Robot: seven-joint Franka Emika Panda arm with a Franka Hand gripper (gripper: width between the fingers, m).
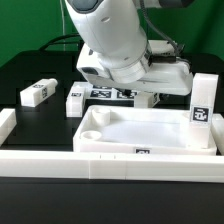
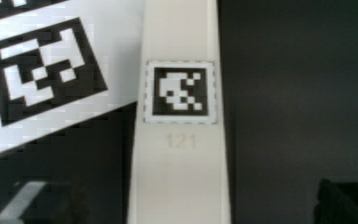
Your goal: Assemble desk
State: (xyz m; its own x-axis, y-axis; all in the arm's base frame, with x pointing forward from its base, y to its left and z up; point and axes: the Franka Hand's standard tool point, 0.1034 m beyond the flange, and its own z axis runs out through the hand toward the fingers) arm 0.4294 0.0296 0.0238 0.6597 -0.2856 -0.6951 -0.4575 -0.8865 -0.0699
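The white desk top [image 1: 150, 135], a tray with a raised rim and round corner sockets, lies at the front middle. One tagged leg [image 1: 201, 103] stands upright at its near right corner. Two legs lie on the table at the exterior view's left, one [image 1: 38, 93] farther out and one [image 1: 75, 100] beside the tray. My gripper [image 1: 135, 92] hangs low behind the tray. In the wrist view it [image 2: 185, 200] is open. Its dark fingertips [image 2: 23, 203] stand on either side of another tagged leg [image 2: 179, 150], apart from it.
The marker board [image 2: 43, 65] lies right beside the leg under my gripper and shows in the exterior view [image 1: 108, 93]. A long low white border rail [image 1: 60, 162] runs along the front, with an end block [image 1: 5, 125] at the exterior view's left.
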